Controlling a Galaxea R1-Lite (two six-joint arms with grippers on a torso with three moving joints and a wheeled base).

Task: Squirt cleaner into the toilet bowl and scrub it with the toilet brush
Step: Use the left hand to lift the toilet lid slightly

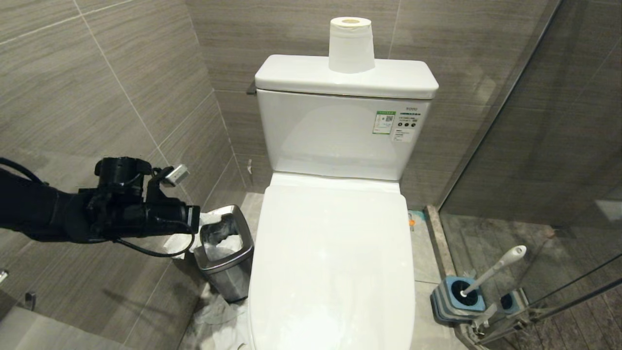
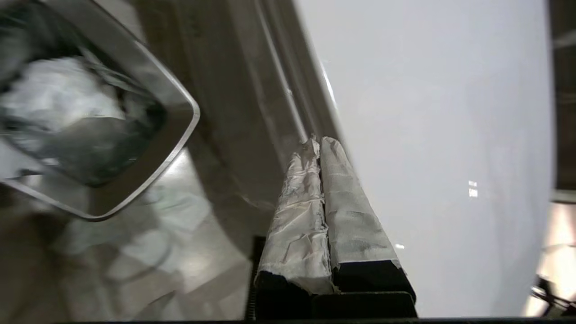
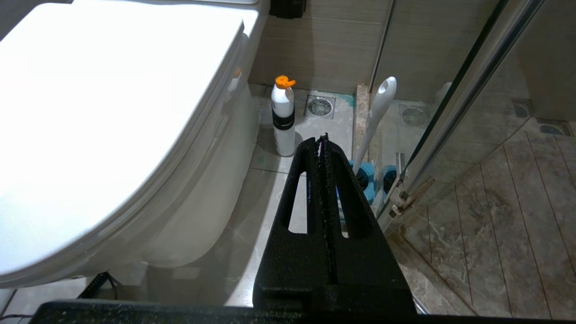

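The toilet's white lid (image 1: pixel 335 253) is down, so the toilet bowl's inside is hidden. No cleaner liquid shows. A white bottle with an orange cap (image 3: pixel 284 117) stands on the floor beside the toilet base. The toilet brush (image 1: pixel 495 270) leans in its blue-topped holder (image 1: pixel 457 296) by the glass, right of the toilet; its handle (image 3: pixel 378 112) shows past my right gripper. My left arm (image 1: pixel 146 214) reaches in from the left above the bin. My left gripper (image 2: pixel 318 141), wrapped in white tape, is shut and empty beside the lid's left edge (image 2: pixel 427 135). My right gripper (image 3: pixel 322 137) is shut and empty, low on the toilet's right side.
A steel waste bin (image 1: pixel 228 253) with crumpled paper stands tight against the toilet's left side, with loose paper (image 1: pixel 214 311) on the floor. A toilet roll (image 1: pixel 351 46) stands on the tank. A glass shower partition (image 1: pixel 534 146) closes off the right. A floor drain (image 3: pixel 320 106) sits behind the bottle.
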